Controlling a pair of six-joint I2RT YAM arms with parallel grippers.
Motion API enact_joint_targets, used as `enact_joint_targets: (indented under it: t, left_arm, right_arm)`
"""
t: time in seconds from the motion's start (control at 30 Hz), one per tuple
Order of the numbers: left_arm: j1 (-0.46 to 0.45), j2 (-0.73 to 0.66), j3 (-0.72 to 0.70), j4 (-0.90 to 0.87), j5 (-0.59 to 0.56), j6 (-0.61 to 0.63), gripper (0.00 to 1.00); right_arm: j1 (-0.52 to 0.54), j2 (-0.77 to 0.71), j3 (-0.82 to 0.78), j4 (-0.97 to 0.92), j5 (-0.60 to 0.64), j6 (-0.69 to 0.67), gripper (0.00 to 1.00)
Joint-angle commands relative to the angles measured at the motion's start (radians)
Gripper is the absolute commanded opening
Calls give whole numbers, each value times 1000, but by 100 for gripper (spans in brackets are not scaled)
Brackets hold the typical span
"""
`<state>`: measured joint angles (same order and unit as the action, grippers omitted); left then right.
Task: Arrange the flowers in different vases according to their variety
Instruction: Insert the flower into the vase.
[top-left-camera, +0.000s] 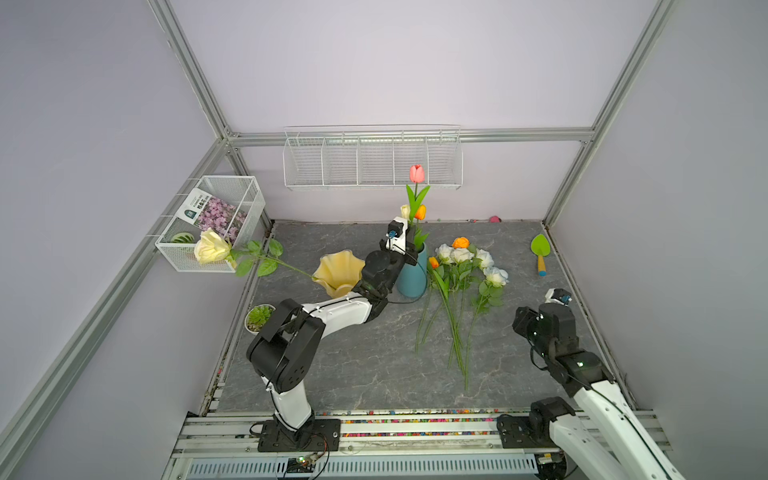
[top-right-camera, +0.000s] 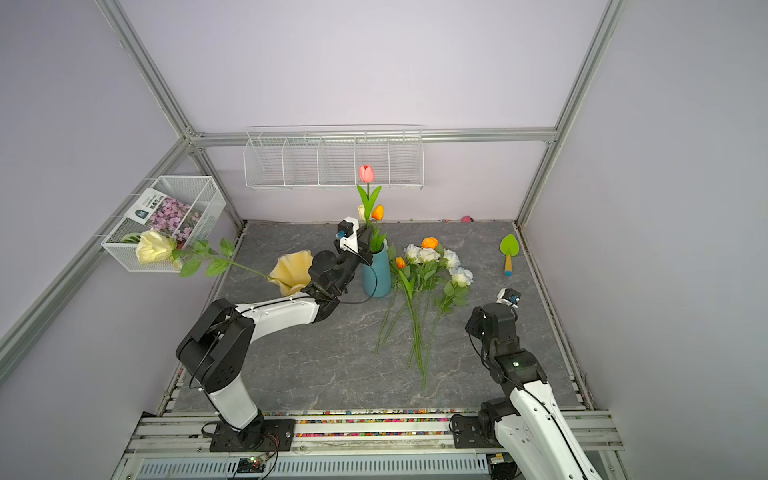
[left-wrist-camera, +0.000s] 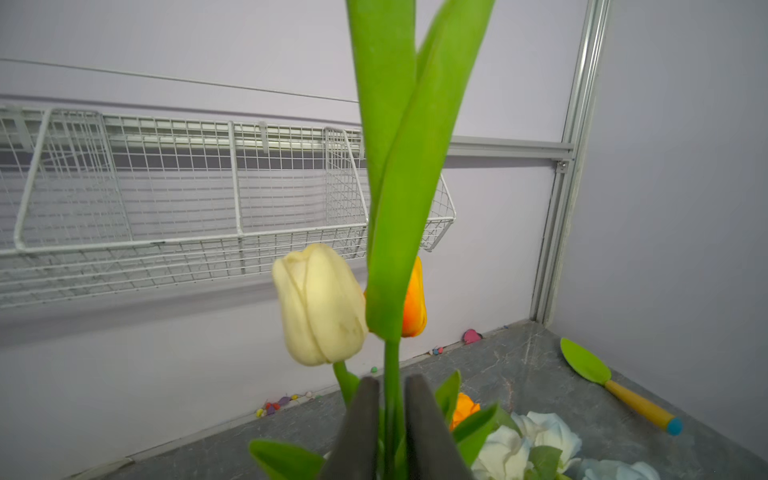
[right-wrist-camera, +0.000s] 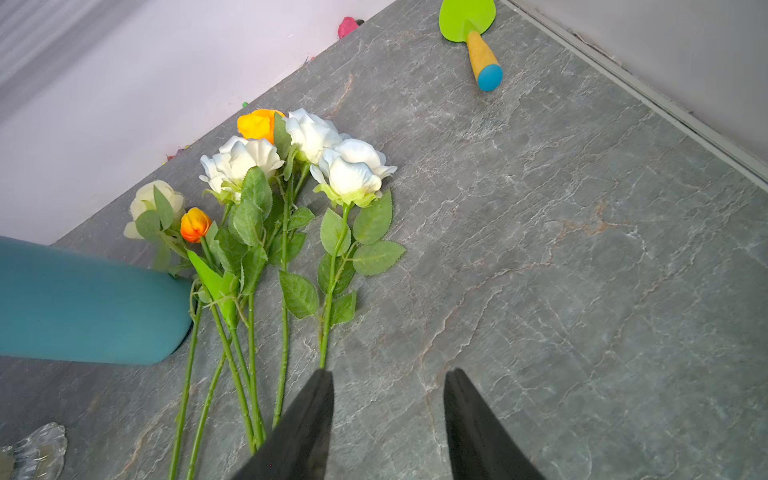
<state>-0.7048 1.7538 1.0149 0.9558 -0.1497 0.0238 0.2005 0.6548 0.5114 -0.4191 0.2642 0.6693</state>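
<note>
I have the left claw (left-wrist-camera: 391, 378) up at the mouth of the slim teal-blue cylinder vase (top-left-camera: 411, 278), which stands far of centre on the grey marbled surface (top-left-camera: 353, 365). Its jaws are parted only a little and straddle the green stem of the tall pink tulip (top-left-camera: 417, 173). In the left wrist view I see a sliver of gap beside the stem, so it does not look pinched. That tulip stands upright in the teal vase with a shorter cream tulip (left-wrist-camera: 320, 305) and a shorter orange tulip (left-wrist-camera: 415, 299) close beside it. Just left of it is the wide amber-yellow glass vase with a wavy flared rim (top-left-camera: 336, 270). It holds one cream-yellow rose (top-left-camera: 212, 246), whose long stem leans far left, with the bloom out past the surface edge in front of a white mesh basket (top-left-camera: 249, 195). Just right of the teal vase the loose flowers lie flat, blooms far and stems near: white-blue roses (top-left-camera: 484, 259), one orange rose (top-left-camera: 460, 242) and a small orange tulip (top-left-camera: 433, 262). The right claw (right-wrist-camera: 390, 370) hangs over the surface at the near right, jaws well apart and empty, just beside the rightmost rose stem. A green plastic trowel with a yellow handle (top-left-camera: 540, 253) lies at the far right.
</note>
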Motion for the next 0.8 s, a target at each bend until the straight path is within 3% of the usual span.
enact_joint_targets:
  t: [0.0, 0.07, 0.17, 0.33, 0.5, 0.77]
  left_arm:
    - [-2, -73, -28, 13, 19, -79, 66]
    - [-2, -125, -18, -69, 20, -107, 79]
    - [-2, -214, 23, -257, 69, -139, 86]
    - [-5, -372, 55, -554, 209, -203, 88]
    - [-17, -496, 39, -792, 268, -271, 90]
    - [-37, -693, -175, -912, 292, -429, 97]
  right_arm:
    - [-5, 9, -19, 26, -3, 4, 48]
    - [-5, 20, -19, 29, -5, 3, 48]
    - [-5, 44, -17, 36, -10, 1, 48]
    - [-5, 111, -12, 63, -50, -6, 48]
    - [-6, 232, 5, 106, -116, -11, 48]
    - [-4, 493, 93, 130, -220, 3, 47]
